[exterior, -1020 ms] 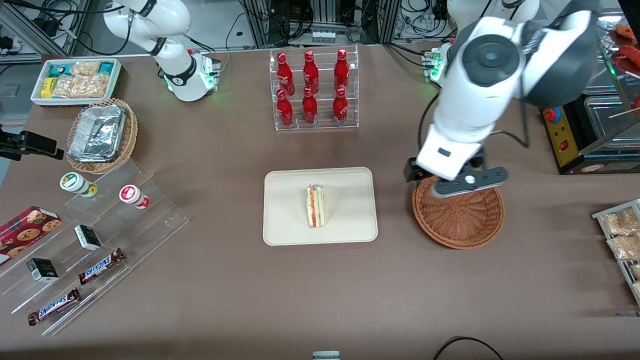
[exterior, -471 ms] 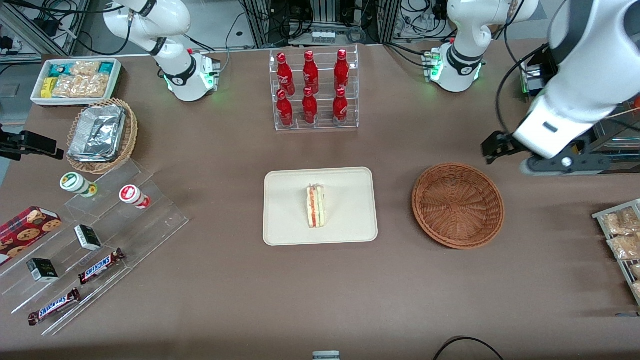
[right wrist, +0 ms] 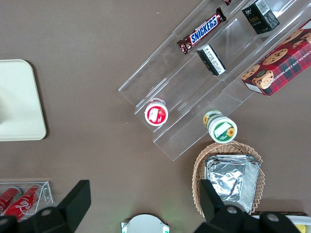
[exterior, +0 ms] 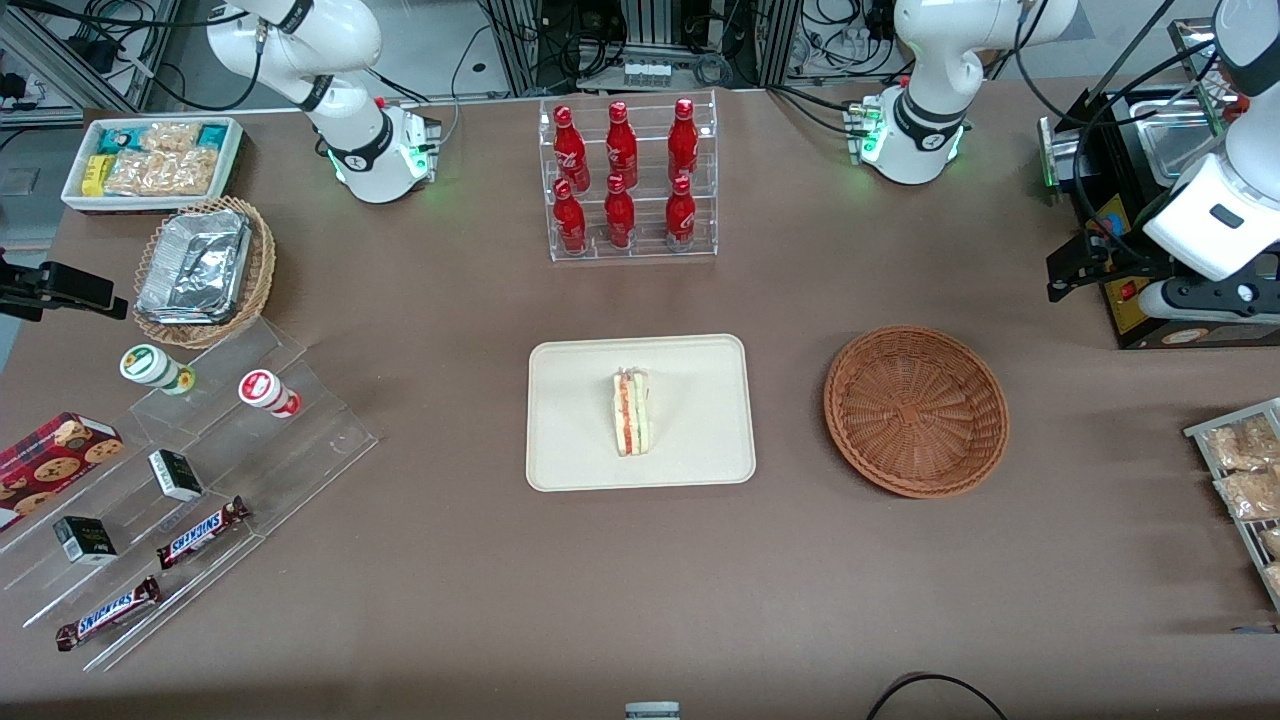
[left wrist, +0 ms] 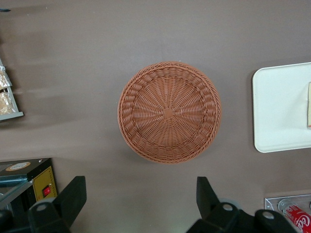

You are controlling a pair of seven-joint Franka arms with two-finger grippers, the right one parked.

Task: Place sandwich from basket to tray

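Your sandwich [exterior: 631, 412] lies on the cream tray [exterior: 690, 460] at the middle of the desk [exterior: 640, 600], well clear of every edge. The reddish-brown wicker basket [exterior: 916, 410] sits beside the tray toward the working arm's end. Your claw [left wrist: 141, 196] hangs with fingers spread wide, holding nothing, high above the desk near that end's edge.

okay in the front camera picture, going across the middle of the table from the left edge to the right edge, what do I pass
Clear stepped display stand → tray with the sandwich on it → basket, nothing in it → snack packets at the table's edge. The gripper hangs open above the table, nearer to the camera than the basket.
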